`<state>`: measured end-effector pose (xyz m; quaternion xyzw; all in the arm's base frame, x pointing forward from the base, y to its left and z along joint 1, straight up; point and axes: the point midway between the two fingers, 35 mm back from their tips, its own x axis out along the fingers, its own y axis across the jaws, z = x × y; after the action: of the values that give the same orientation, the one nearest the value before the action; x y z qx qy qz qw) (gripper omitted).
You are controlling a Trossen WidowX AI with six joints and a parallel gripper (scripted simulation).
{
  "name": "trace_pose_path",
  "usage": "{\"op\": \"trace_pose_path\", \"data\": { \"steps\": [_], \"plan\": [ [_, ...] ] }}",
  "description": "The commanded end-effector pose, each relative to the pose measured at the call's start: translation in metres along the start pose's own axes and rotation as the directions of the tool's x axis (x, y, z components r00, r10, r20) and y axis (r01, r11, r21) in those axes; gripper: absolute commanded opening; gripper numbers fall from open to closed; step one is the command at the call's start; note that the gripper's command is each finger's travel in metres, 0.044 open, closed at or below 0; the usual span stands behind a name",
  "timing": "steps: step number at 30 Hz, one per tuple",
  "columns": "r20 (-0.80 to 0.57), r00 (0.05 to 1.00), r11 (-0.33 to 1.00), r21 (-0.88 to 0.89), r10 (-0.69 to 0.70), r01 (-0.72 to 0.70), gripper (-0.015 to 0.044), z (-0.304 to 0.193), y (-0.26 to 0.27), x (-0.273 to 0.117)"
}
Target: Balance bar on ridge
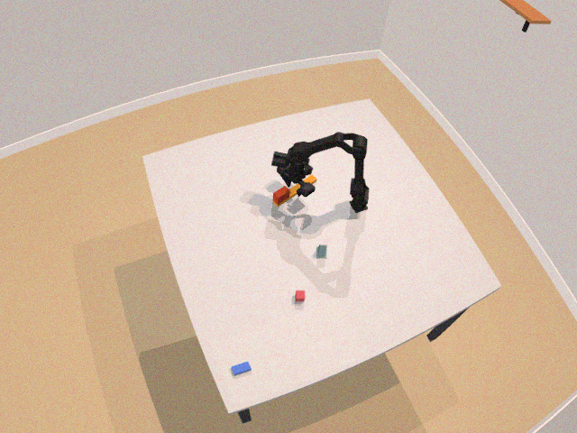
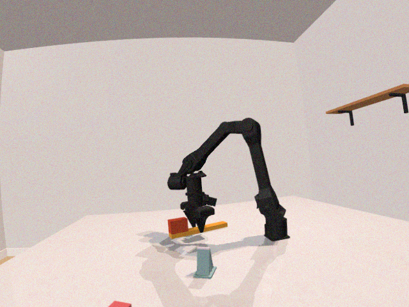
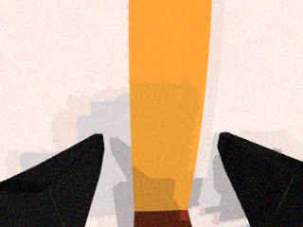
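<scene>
The orange bar (image 1: 309, 179) (image 2: 216, 226) (image 3: 166, 57) lies flat on the table, with a dark red block (image 1: 280, 194) (image 2: 177, 225) (image 3: 162, 219) on one end. My gripper (image 1: 296, 187) (image 2: 197, 228) (image 3: 161, 134) is open and points down. Its two fingertips stand on either side of the bar, close to the red block, with a gap on each side in the wrist view. Their exact height over the table is hard to tell. The teal ridge (image 1: 322, 252) (image 2: 204, 261) stands upright apart from the bar, with nothing on it.
A small red cube (image 1: 299, 295) (image 2: 119, 304) sits beyond the ridge from the bar. A flat blue block (image 1: 241, 368) lies near a corner of the table (image 1: 396, 280). A wooden shelf (image 1: 526, 11) (image 2: 369, 99) is on the wall, away from the arm.
</scene>
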<state>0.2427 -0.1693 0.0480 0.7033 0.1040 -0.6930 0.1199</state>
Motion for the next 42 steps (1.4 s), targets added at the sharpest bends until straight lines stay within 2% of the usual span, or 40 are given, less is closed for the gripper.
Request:
{"op": "trace_pose_path", "data": {
  "steps": [1, 6, 13, 17, 42],
  "plan": [
    [0.000, 1.000, 1.000, 0.000, 0.000, 0.000, 0.0289, 0.000, 0.000, 0.000],
    [0.000, 1.000, 1.000, 0.000, 0.000, 0.000, 0.0157, 0.000, 0.000, 0.000],
    [0.000, 1.000, 1.000, 0.000, 0.000, 0.000, 0.0111, 0.000, 0.000, 0.000],
    [0.000, 1.000, 1.000, 0.000, 0.000, 0.000, 0.0006, -0.001, 0.001, -0.006],
    [-0.004, 1.000, 1.000, 0.003, -0.001, 0.001, 0.0000, -0.004, 0.005, -0.070]
  ]
}}
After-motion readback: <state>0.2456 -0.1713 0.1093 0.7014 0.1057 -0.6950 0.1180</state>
